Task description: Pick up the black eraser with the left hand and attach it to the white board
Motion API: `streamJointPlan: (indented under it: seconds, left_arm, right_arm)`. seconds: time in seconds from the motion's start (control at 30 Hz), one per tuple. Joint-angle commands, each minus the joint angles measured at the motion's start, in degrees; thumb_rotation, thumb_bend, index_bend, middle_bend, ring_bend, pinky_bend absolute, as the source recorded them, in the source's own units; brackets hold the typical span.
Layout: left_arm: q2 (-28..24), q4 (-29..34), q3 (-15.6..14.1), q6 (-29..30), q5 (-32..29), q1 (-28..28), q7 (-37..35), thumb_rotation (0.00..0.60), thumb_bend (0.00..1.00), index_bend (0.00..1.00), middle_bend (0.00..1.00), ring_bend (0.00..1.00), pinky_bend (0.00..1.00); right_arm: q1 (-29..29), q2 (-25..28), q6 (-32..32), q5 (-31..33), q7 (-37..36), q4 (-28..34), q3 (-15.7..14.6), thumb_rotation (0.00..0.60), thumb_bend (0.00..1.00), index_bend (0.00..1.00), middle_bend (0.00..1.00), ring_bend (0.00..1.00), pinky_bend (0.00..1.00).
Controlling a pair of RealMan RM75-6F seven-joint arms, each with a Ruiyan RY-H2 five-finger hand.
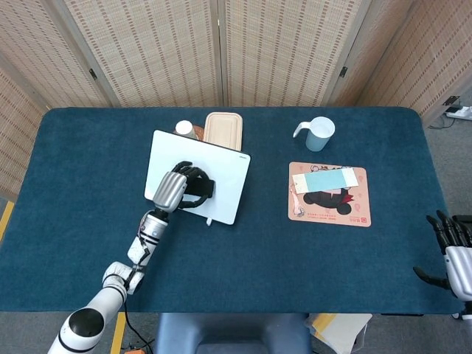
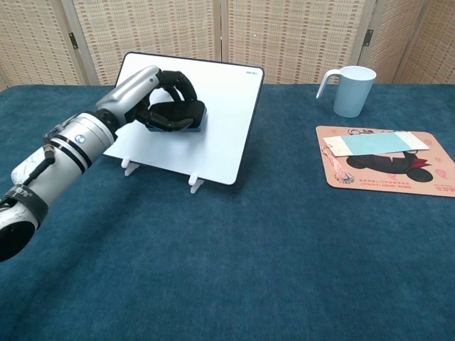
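the left robot hand (image 2: 165, 101) is up against the face of the white board (image 2: 213, 142), its dark fingers (image 2: 179, 84) curled tight around the black eraser (image 2: 190, 116). from the chest view the eraser sits in that grip right at the board's surface, near the upper middle of the panel; whether it is actually stuck to the board i cannot tell, since the fingers cover most of it. the head view shows the same thing from above: left robot hand (image 1: 179, 187) over the board (image 1: 225, 173), eraser (image 1: 207, 187) poking out on the side toward the board's centre. the silver forearm (image 2: 67, 153) runs down and away toward the near left edge of the bench (image 2: 234, 270).

the board itself stands tilted back on two small white feet (image 2: 197, 184), on the dark blue bench cloth. just behind it, in the head view, a tan lidded box (image 1: 223, 129) and a small round container (image 1: 184, 129) sit close together.

well off to the other side there is a pale blue mug (image 2: 350, 89) with its handle pointing toward the board, and nearer than that a cartoon-printed mat (image 2: 384, 167) with a light blue card (image 2: 370, 144) lying across its top.

the right robot hand (image 1: 453, 254) hangs at the near right corner of the bench, fingers apart, nothing in it.
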State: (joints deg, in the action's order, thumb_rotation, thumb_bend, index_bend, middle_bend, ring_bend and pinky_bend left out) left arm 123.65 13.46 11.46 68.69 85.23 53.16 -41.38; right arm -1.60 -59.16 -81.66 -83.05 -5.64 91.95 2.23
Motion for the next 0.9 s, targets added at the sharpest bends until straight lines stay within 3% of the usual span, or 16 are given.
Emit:
streamJointPlan:
  seconds: [0.03, 0.43, 0.9]
  left_arm:
    - [0.4, -0.3, -0.2, 0.0, -0.3, 0.1, -0.4, 0.600, 0.33, 0.43, 0.49, 0.39, 0.22]
    - [1.6, -2.0, -0.9, -0.7, -1.1, 0.3, -2.0, 0.600, 0.33, 0.42, 0.49, 0.35, 0.20]
    - [2.5, -2.4, -1.1, 1.3, -2.0, -0.1, -1.1, 0.600, 0.33, 0.37, 0.42, 0.26, 0.14]
  right_arm:
    - [0.2, 0.0, -0.4, 0.0, -0.1, 0.0, 0.0, 0.600, 0.20, 0.00, 0.00, 0.00, 0.00]
    - [0.3, -0.1, -0.5, 0.4, 0.0, -0.1, 0.3, 0.600, 0.20, 0.00, 0.00, 0.00, 0.00]
    - [0.6, -0.1, -1.2, -0.2, 0.0, 0.0, 0.2, 0.600, 0.20, 0.00, 0.00, 0.00, 0.00]
